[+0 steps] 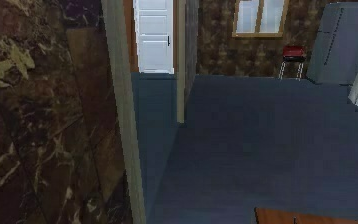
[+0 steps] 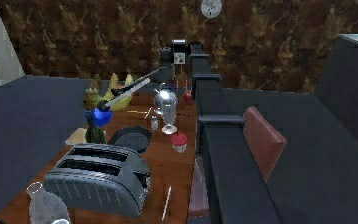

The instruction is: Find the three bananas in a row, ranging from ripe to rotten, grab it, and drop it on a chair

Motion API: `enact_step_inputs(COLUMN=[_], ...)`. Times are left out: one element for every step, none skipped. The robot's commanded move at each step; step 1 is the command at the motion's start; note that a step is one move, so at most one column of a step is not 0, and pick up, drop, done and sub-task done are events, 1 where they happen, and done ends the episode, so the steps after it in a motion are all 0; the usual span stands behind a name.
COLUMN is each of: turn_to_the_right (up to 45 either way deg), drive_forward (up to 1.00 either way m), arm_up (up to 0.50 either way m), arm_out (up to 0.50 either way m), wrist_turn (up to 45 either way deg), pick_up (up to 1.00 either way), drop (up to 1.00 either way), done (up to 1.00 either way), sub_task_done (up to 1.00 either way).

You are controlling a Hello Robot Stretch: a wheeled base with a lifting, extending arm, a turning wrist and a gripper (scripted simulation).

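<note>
Wood makes up the worktop (image 2: 177,175) seen in the arm side view, with a silver toaster (image 2: 99,178) set at its near end. Beyond the toaster, at the far end, yellow bananas (image 2: 125,82) are laid, and the tool (image 2: 113,98) is seen at them; whether anything is held by it cannot be told. Right of the toaster a reddish chair (image 2: 263,140) is placed. A white door (image 1: 154,35), a red-seated stool (image 1: 293,55) and a grey fridge (image 1: 339,42) are shown in the forward view.

forward faces door (image 1: 154,35); side overlooks table (image 2: 175,172)
</note>
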Motion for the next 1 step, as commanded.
enact_step_inputs(turn_to_the_right=[0.0], drive_forward=[0.00], arm_up=[0.00], arm_out=[0.00], wrist_turn=[45.0], pick_up=[0.00], drop=[0.00], done=[0.00], sub_task_done=[0.00])
